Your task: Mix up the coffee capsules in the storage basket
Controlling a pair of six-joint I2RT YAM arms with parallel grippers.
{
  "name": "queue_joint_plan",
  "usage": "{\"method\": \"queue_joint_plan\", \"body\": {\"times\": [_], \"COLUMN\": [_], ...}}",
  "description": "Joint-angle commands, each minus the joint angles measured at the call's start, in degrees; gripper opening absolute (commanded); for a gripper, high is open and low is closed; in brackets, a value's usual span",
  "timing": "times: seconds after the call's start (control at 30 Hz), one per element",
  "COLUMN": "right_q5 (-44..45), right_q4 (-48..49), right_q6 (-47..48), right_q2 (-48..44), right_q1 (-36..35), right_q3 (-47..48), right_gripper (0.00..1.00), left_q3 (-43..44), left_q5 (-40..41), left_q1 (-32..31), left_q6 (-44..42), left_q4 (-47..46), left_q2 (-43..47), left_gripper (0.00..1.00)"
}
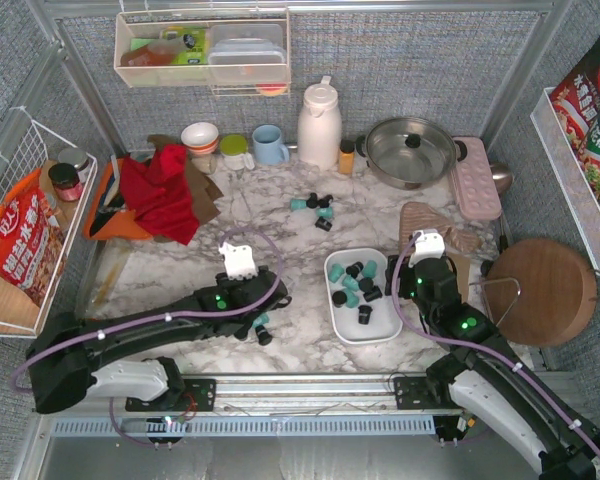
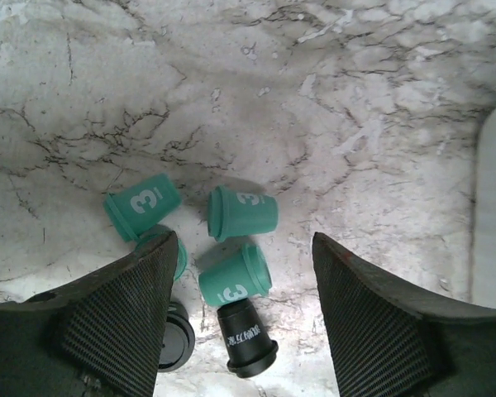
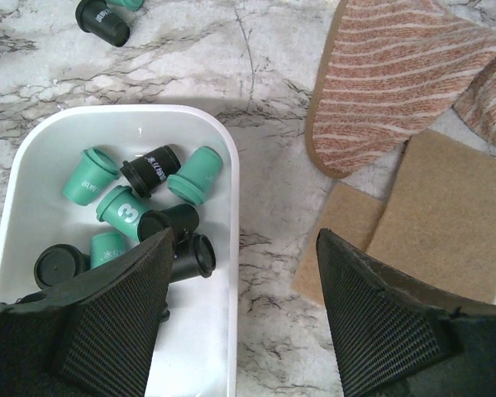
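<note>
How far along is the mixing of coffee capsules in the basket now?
Done: teal and black capsules already lie mixed in the storage basket. In hand: nothing is held; the left pincer hangs open over a loose cluster on the table, and the right pincer is open at the basket's rim. Left: that cluster and a farther cluster lie outside the basket.

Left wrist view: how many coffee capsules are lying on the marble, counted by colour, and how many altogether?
Teal capsules: 4 (one partly hidden)
Black capsules: 2
Total: 6
</note>
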State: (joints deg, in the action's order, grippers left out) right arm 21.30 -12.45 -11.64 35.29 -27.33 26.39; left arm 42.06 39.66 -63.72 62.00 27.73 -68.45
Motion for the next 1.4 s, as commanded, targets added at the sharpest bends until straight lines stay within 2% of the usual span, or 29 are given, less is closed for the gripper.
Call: {"method": "queue_joint_plan", "body": {"times": [0.0,0.1,0.3,0.67,0.9,1.1,1.2,1.3,1.37], "right_q5": [-0.5,-0.5,-0.6,-1.3,-1.9,-0.9,0.1,0.4,0.6], "right_q4": [1.3,1.2,1.3,1.3,1.5,2.0,2.6,2.2,2.2], "right_q6": [-0.3,-0.3,-0.2,0.0,0.1,-0.1,-0.5,-0.6,-0.7], "right_q2": [0.1,0.0,-0.2,0.7,-0.5,-1.3,-1.5,-1.6,-1.9], "right_q1": [0.0,0.0,0.0,0.0,0.0,0.0,0.0,0.0,0.0], "right_q3": [0.3,0.2,0.1,0.4,0.2,-0.3,-0.9,-0.7,-0.9], "right_gripper": [0.75,0.75,0.75,0.83,0.83,0.85,0.89,0.98,0.99], "left_q3": [2.9,5.4,6.9,6.1,6.0,6.3,6.3,5.4,4.9], "left_q5": [3.2,4.8,3.8,1.8,0.6,0.2,0.4,0.8,0.7], "left_q1": [0.0,0.0,0.1,0.4,0.5,0.5,0.5,0.5,0.5], "left_q6": [3.9,3.0,-0.1,-1.0,-1.0,-0.9,-0.5,-0.2,-0.2], "left_q4": [5.8,7.1,1.5,-0.2,-0.6,-0.4,0.3,0.3,-0.4], "left_q2": [-5.2,-9.8,-15.6,-19.6,-22.0,-23.1,-23.1,-22.6,-22.4], "left_gripper": [0.75,0.76,0.77,0.77,0.74,0.69,0.63,0.57,0.55]}}
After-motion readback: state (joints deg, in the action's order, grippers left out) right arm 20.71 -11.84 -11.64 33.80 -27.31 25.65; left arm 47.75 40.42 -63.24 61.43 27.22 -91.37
